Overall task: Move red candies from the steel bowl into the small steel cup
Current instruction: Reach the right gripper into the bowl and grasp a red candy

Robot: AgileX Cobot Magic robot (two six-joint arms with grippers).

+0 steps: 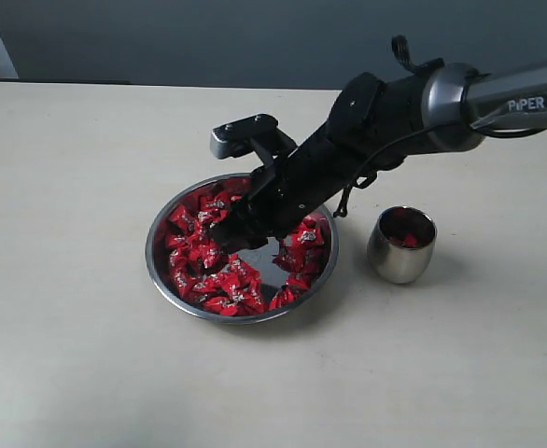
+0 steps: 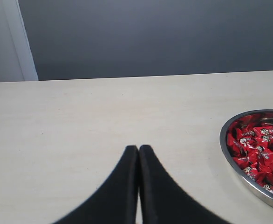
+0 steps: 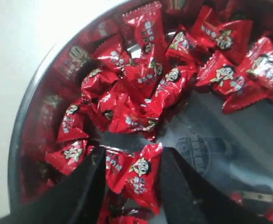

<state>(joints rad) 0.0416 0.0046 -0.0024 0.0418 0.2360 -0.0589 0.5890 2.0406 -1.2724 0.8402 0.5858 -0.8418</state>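
Sitting low inside the steel bowl (image 1: 150, 250), the right gripper (image 3: 133, 156) is the closest thing we see from its own camera. Its two black fingers (image 3: 80, 191) have one of the red candies (image 3: 137, 173) between them. The fingers are still closing, so we say the gripper is not holding it yet. Just past that candy lie more red candies in a heap. They are shiny, and each has a little whitish picture on it. Beside the heap we see a bit of the bowl's flat bottom with a stamp (image 3: 197, 154) on it.

From the camera off the arms, the nearest thing is the pale table (image 1: 87, 373). A bit farther in sits the bowl, round and wide. Candies fill its left side and its front. The gripper's tip is down among them, near the middle. To the right of the bowl, near it but not touching, stands the small steel cup (image 1: 401, 254). It is upright, and we can see some red inside it. Behind these, the black right arm (image 1: 395, 107) slants up and away to the right. Farthest back is a dark grey wall (image 1: 208, 37).

The left gripper (image 2: 138, 148) is squeezed shut, and its two fingers touch each other. It hangs over the table. Farther off from it we see part of the bowl with candies in it.
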